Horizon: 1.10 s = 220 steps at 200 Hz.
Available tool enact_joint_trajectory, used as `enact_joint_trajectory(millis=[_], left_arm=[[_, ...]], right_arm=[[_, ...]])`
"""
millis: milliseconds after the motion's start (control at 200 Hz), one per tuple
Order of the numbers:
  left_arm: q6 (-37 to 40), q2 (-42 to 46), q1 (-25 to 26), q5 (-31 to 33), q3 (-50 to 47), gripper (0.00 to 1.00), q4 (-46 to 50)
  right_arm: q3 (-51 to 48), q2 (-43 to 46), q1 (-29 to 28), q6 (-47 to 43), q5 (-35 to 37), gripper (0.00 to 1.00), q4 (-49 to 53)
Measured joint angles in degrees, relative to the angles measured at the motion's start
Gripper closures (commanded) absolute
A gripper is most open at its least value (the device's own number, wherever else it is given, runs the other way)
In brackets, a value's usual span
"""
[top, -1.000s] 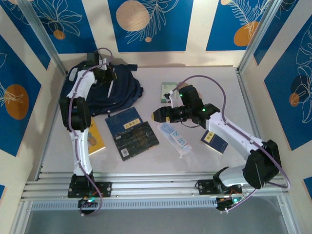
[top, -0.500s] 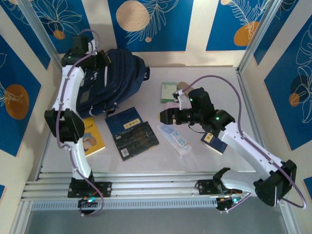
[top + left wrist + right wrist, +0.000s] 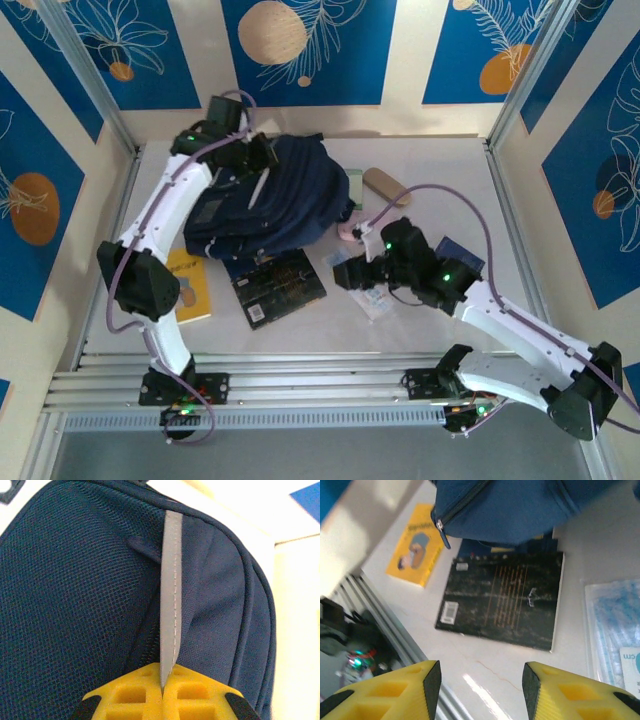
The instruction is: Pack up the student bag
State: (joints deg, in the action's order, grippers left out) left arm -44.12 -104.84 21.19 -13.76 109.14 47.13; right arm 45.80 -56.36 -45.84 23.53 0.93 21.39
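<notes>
Since a second ago the bag (image 3: 285, 195) has been carried from the back left corner toward the middle of the worktop (image 3: 440, 170). It now covers the blue book that lay in plain view before. The right fingers (image 3: 343, 274) have come lower and nearer the arm bases.

The left fingers (image 3: 161, 692) are closed tight on the grey strip (image 3: 171, 595) sewn down the bag, and the navy cloth spreads out beyond their tips. The right fingers stand apart with nothing between them. A black book (image 3: 505, 602) lies just beyond their tips. Past it is the bag's lower edge with a zip pull (image 3: 441, 532), and furthest out is a yellow book (image 3: 415, 545). A clear packet (image 3: 615, 625) lies just beside them.

The step in hand looks like placing the bag so it can be opened and filled. The strip is thin and is pinched right at the fingertips, so the left fingers had best hold firm and move slowly, or the bag's weight may pull it free. The bag should be lowered gently so it does not drag the books beneath it. The right fingers would do well to approach the zip pull in line with the zip and close on the pull alone, not on loose cloth.
</notes>
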Motion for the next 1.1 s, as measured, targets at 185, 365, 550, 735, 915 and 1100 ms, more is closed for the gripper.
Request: enact_joint_trajectory(millis=[185, 365, 550, 735, 915, 1100], left_arm=[[-6.01, -4.39, 5.92, 0.72, -1.7, 1.0, -1.46], [-10.73, -10.19, 10.25, 1.64, -1.4, 1.0, -6.71], [-12.66, -17.53, 12.85, -0.31, 5.01, 0.76, -9.94], [-8.85, -18.23, 13.0, -2.56, 6.86, 0.51, -10.62], [-3.1, -10.01, 12.15, 0.9, 3.58, 0.5, -5.92], [0.94, 7.76, 9.57, 6.45, -9.16, 0.5, -4.26]], right_arm=[[-5.51, -0.09, -4.79, -2.78, 6.49, 0.5, -3.89], [-6.99, 0.57, -4.55, -0.7, 10.84, 0.49, -6.1], [-9.62, 1.81, -3.96, 4.59, 15.15, 0.5, -6.86], [-8.52, -2.97, -4.15, 10.4, 15.63, 0.53, -5.97], [-1.73, -15.06, -6.49, 15.87, 16.59, 0.53, -2.03], [7.72, -26.53, -12.63, 19.06, 21.68, 0.48, 3.21]])
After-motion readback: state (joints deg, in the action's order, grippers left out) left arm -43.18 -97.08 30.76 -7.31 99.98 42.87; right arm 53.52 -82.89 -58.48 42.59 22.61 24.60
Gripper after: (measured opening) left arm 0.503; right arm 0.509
